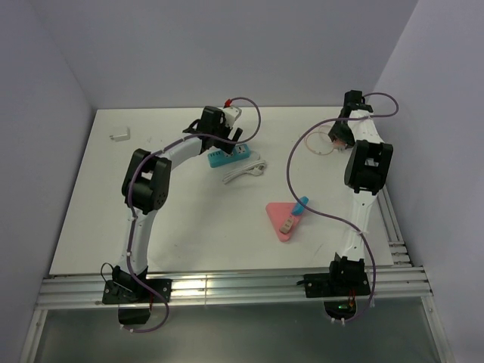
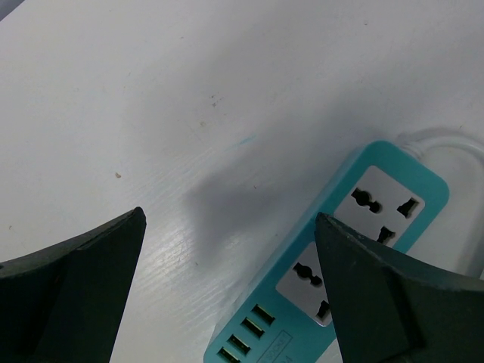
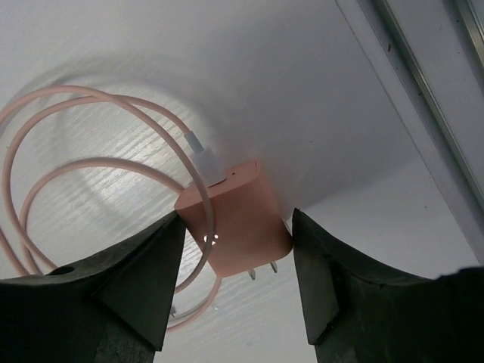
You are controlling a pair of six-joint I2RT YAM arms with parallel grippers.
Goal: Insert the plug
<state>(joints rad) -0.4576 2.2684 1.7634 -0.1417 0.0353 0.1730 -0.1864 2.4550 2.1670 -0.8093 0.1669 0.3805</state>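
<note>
The plug, a pink block, lies on the white bench at the far right, between the fingers of my right gripper. Its long axis runs nearly along the gap between them, tilted a little. Its two prongs point back toward my wrist, and the other end, where the pink cable enters, points away. The cable coils in loose loops to the left of the plug. My right fingers stand right against the plug's two flanks; I cannot tell whether they press it yet.

My left gripper is spread wide over bare bench, with the teal power strip just beside its right finger. The strip lies with its sockets facing up and its long axis running diagonally across the wrist view. Its USB ports are at the near end, and its white cord leaves from the far end.

Only the top view shows how far apart the two are: the strip sits centre-left and the cable ring far right, while the plug itself is partly hidden there by my right fingers. That view alone also shows a pink wedge with a blue piece on it. Only the wrist views clearly show the prongs and the socket faces.
</note>
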